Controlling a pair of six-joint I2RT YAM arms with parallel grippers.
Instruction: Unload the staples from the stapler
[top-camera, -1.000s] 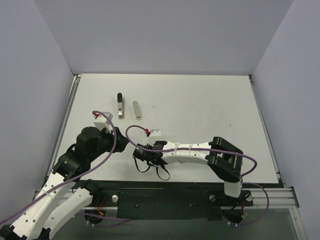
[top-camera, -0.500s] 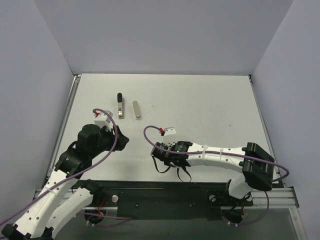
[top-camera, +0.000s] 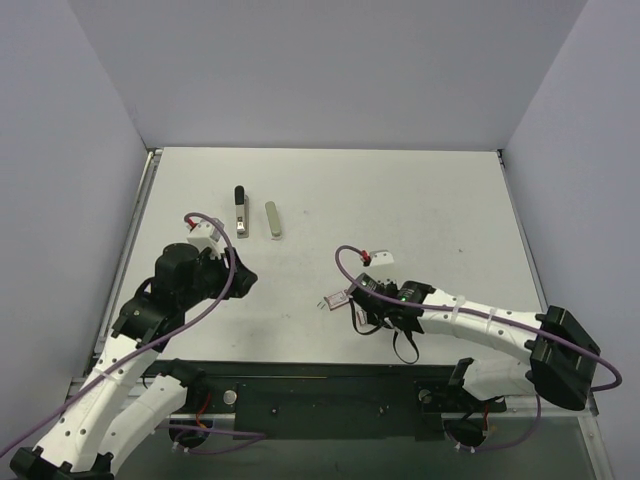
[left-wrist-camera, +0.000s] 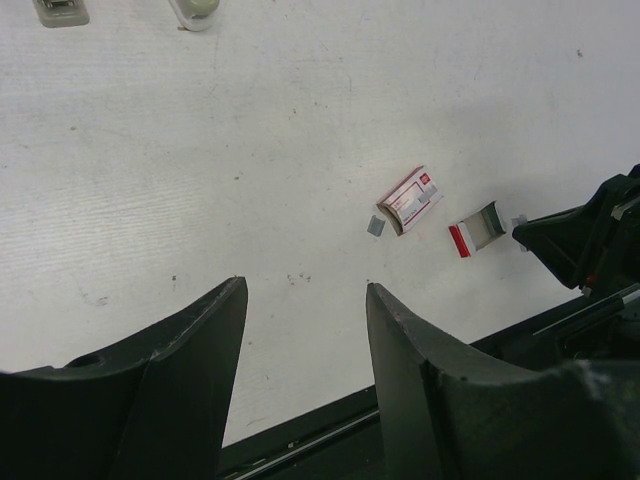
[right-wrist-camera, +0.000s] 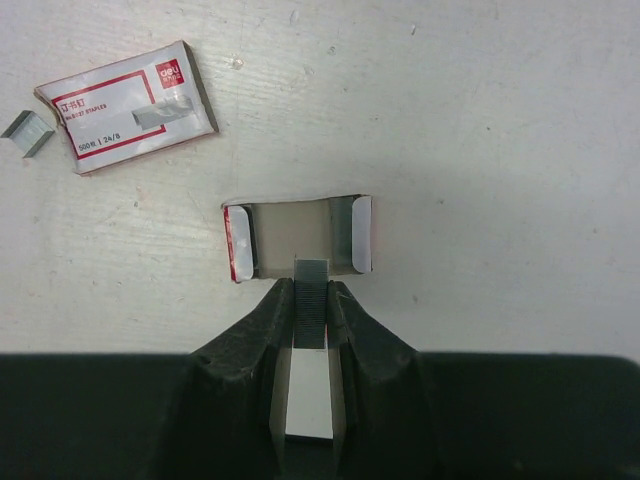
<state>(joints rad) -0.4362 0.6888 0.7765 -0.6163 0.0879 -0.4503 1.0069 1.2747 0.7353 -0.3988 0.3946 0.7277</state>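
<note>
right wrist: staples (right-wrist-camera: 309, 310) pinched, open tray (right-wrist-camera: 290, 232) ahead, box (right-wrist-camera: 125, 105) aside.

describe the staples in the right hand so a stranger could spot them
At the front of the table, right of centre, find the right hand. Pinched in it is a ridged grey strip of staples, tip at the open red-edged tray. Unlike the tiny loose clip beside the printed box, it is long and held.

staples (right-wrist-camera: 310, 310): ribbed grey metal | box sleeve (right-wrist-camera: 128, 105): printed card | table (right-wrist-camera: 500, 150): matt white
</note>
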